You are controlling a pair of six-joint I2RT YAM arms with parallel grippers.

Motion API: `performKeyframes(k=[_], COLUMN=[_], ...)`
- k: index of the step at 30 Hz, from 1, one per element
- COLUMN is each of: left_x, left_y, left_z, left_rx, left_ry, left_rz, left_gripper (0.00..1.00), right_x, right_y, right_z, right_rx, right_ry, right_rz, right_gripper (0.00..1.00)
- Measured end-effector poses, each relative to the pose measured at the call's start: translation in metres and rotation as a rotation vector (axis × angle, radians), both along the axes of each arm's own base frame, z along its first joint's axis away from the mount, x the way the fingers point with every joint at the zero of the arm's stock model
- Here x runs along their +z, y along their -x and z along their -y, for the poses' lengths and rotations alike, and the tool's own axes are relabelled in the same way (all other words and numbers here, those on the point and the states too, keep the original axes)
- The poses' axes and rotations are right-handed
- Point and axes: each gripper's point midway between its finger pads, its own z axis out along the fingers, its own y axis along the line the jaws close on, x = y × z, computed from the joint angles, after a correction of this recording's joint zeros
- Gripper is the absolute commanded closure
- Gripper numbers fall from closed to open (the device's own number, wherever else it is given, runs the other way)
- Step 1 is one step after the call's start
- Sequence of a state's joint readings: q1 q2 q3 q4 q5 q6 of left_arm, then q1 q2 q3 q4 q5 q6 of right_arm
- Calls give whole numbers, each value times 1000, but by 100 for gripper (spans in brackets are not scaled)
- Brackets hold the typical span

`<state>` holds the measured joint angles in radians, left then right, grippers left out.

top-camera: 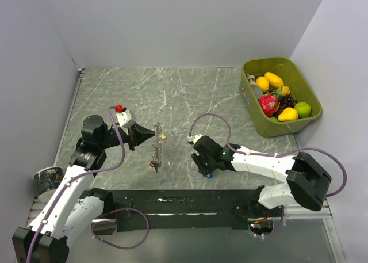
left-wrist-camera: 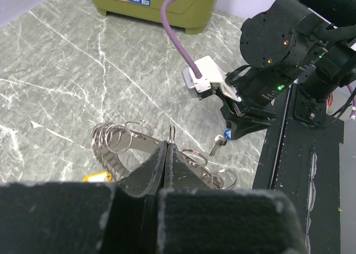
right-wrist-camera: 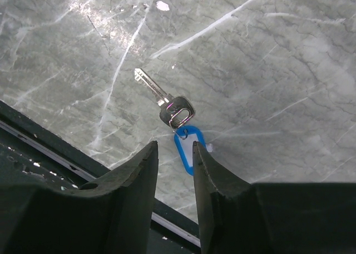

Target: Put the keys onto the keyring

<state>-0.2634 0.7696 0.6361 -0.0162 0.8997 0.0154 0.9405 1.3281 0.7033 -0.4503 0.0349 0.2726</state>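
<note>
In the top view, the left pincer (top-camera: 150, 135) is seen left of the frame's centre, closed on the keyring (top-camera: 156, 151). The ring is shown almost edge-on there, as a thin dark line running down the frame from the pincer's tip. In the left wrist view, the left pincer (left-wrist-camera: 168, 145) is seen with its jaws pressed together on the keyring (left-wrist-camera: 111, 148), a greyish metal band from which several small wire loops stand out. A yellow tag (left-wrist-camera: 97, 177) is glimpsed at the ring's lower left, partly hidden by the pincer's body.

The right pincer (top-camera: 204, 166) is placed low over the bench (top-camera: 190, 96), right of centre in the top view and well apart from the ring. In the right wrist view, the right pincer (right-wrist-camera: 174, 144) is shown with its jaws a narrow gap apart. A silver key (right-wrist-camera: 164, 98) is laid flat on the bench just above the jaws, its blade pointed to the upper left. Its blue tag (right-wrist-camera: 188, 145) is found in the gap between the jaws; whether it is touched by them cannot be told.

A green tub (top-camera: 253, 110) of fruit (top-camera: 269, 105) is set at the upper right of the top view.
</note>
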Motion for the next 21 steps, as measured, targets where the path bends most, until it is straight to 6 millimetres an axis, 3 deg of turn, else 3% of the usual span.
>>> performKeyframes(k=[9,14,15,21], left_x=[-1,-1,-1,-1], left_y=[0,1,1,1], left_z=[0,0,0,0], left_rx=[0,0,0,0], left_ry=[-2,-2,-2,-2], left_rz=[-7,-7,-7,-8], left_gripper=[99,99,99,99], right_x=[-6,-12,-12,-12], right_y=[1,3,3,2], right_z=[-1,-4,-4,-4], right_rx=[4,11,12,9], right_ry=[16,28,28,27], right_rz=[-22,-44,-44,-43], right_gripper=[71,91,99,100])
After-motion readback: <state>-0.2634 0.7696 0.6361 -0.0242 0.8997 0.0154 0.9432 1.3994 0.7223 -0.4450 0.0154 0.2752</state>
